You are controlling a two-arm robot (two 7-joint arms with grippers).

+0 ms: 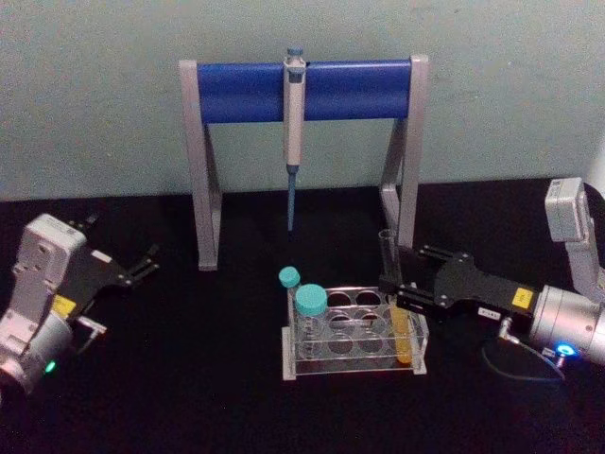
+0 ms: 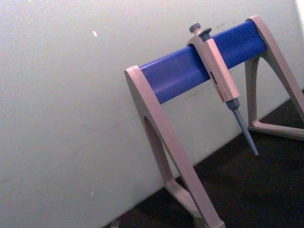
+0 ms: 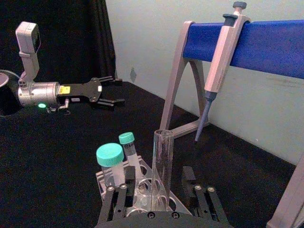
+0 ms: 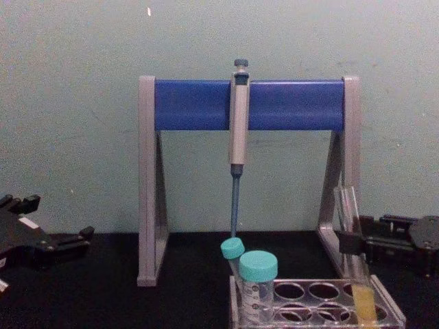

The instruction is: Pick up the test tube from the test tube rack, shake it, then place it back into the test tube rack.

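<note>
Right end effector at the test tube, fingers either side of it.
Test tube stands nearly upright in the test tube rack's right end hole, long axis vertical, glass between the right arm's open fingers; grip already released, I judge. Left end effector is open, parked well apart. Behind, a pipette stand; no writing is readable.

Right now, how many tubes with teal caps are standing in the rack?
2. Both stand at the left end of the test tube rack: the large teal-capped tube in the front row, the small teal-capped tube just behind it.
</note>
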